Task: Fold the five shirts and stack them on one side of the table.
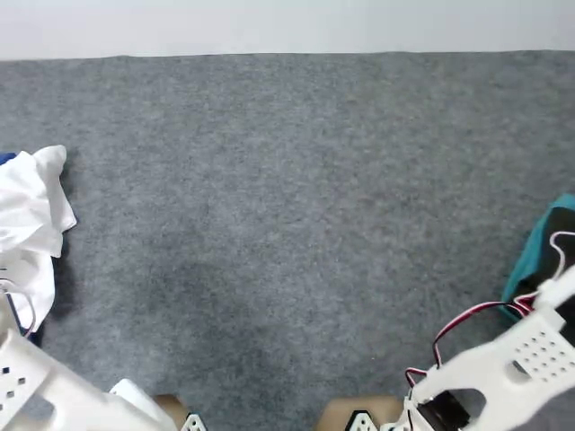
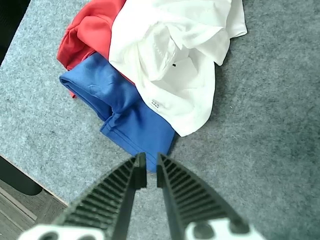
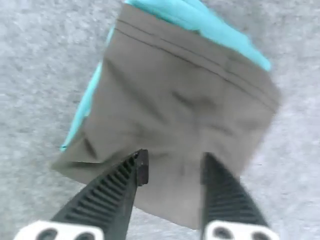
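While both arms sat at the near side of the grey counter [image 1: 287, 180] in the high view, left arm [image 1: 36, 386] at approx. 7 o'clock and right arm [image 1: 512, 368] at approx. 5 o'clock, the shirts lay in two groups well apart; a loose pile at 9 o'clock, a folded stack at approx. 4 o'clock. Pile: crumpled white shirt [image 2: 175, 60] on top, draped over a red shirt [image 2: 85, 30] and a blue shirt [image 2: 125, 115], all three unfolded; red and blue stuck out from under the white on the same side. Left end effector [image 2: 150, 170] hovered by the blue shirt's hem, jaws nearly closed w/ only a thin slit between them, gripping nothing. Stack: folded grey shirt [image 3: 180, 100] lay on a teal shirt [image 3: 200, 20], teal showing along two of its edges; right end effector [image 3: 175, 167] hung over the grey shirt, jaws about half open and closing, holding nothing; couldn't tell whether the tips touched the fabric.
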{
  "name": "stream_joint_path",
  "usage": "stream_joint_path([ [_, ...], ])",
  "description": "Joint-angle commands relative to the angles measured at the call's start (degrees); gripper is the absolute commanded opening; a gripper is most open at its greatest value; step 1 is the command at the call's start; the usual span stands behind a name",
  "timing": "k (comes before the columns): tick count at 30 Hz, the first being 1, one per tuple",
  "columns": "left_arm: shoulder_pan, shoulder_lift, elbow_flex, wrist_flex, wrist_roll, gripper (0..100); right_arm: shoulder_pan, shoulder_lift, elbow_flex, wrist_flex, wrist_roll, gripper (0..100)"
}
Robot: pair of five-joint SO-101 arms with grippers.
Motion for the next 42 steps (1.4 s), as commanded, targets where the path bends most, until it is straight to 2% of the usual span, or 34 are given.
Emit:
stream_joint_path([
  [1,0.35,-0.97,-1.89,0.79,-0.53,5,-1.71,-2.15,2.73,2.24,-0.88,1.9],
  [9,0.35,-0.88,-1.89,0.79,-0.53,5,-4.62,7.34,6.33,2.24,-1.32,1.0],
  [14,0.35,-0.88,-1.89,0.79,-0.53,5,-8.92,12.35,5.89,1.89,-6.24,1.0],
  [20,0.35,-0.88,-1.89,0.79,-0.53,5,-12.79,9.63,2.90,1.98,-7.38,1.0],
  [27,0.35,-0.88,-1.89,0.79,-0.53,5,-9.98,4.09,-3.78,1.71,-7.65,1.3],
  [31,0.35,-0.88,-1.89,0.79,-0.53,5,-8.40,4.79,-4.48,-5.41,-7.65,1.3],
  [42,0.35,-0.88,-1.89,0.79,-0.53,5,-7.34,19.56,-4.92,-26.59,-7.56,1.0],
])
